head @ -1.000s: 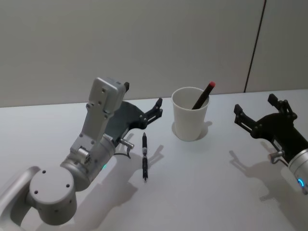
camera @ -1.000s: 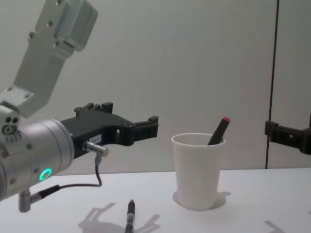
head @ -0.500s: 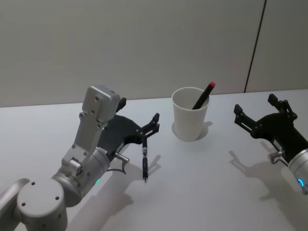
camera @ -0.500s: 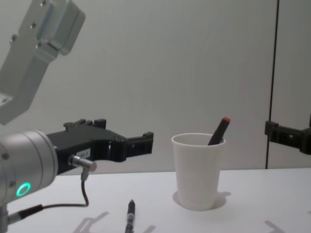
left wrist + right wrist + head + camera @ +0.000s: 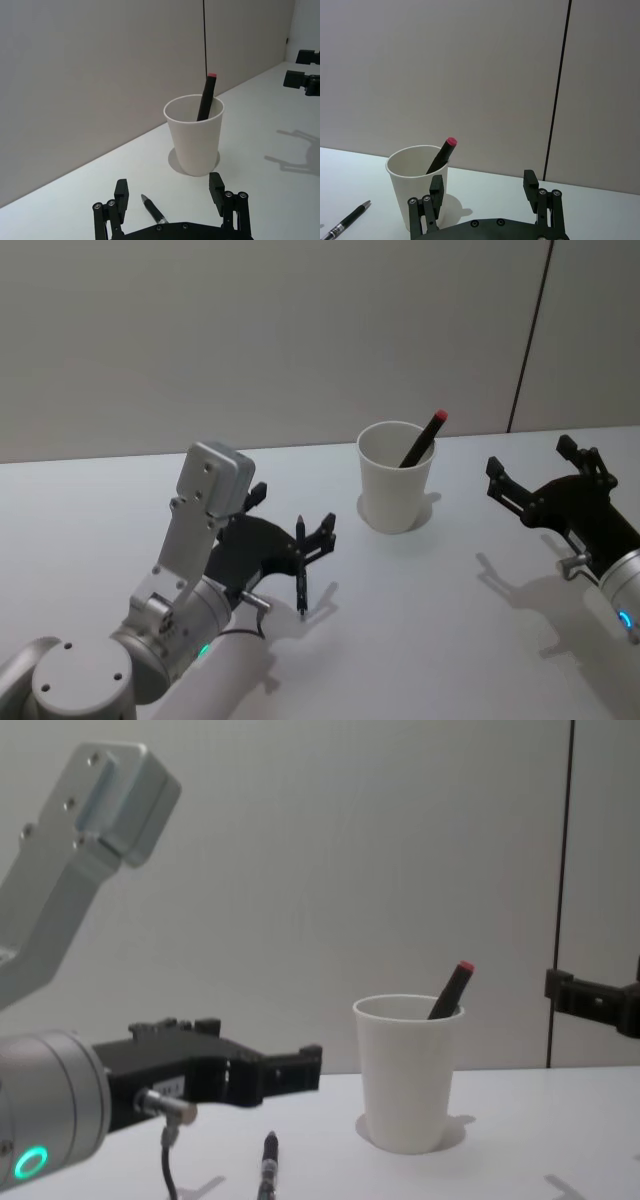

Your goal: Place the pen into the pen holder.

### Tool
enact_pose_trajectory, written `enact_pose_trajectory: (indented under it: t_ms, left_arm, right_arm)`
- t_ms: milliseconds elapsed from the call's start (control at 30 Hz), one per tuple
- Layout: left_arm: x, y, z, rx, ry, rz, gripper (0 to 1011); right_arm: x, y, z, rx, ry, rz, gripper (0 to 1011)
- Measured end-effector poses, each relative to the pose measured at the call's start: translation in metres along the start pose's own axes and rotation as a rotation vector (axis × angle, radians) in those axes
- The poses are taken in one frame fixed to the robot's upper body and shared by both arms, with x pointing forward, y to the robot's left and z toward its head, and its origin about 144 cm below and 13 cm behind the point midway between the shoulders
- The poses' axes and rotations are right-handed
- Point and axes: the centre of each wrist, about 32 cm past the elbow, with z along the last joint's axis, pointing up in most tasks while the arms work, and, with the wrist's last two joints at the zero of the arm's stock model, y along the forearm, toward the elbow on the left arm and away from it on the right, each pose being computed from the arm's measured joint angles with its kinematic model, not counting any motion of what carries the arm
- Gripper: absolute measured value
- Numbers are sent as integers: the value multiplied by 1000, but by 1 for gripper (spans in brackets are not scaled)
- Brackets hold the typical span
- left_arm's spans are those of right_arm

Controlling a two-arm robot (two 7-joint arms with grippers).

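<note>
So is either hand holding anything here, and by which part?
Nothing is held. The left hand is open just above the pen lying on the table; the right hand is open, idle at the right.

Behind your bench [image 5: 430,620] stands a plain pale grey wall [image 5: 250,340], unbroken except for one thin dark vertical line [image 5: 530,335], possibly a panel joint. The bench top is white and matte. Light is even, casting soft shadows.
</note>
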Motion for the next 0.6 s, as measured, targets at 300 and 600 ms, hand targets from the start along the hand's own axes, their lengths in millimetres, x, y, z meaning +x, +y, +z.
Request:
enact_pose_trajectory:
  t_ms: [300,600]
  left_arm:
    - [-7,4,-4,60,30,-34,1001]
    - [-12,4,-10,106,53,-70,1001]
  right_arm:
    - [0,0,0,0,0,0,1001]
    - [0,0,0,0,0,0,1001]
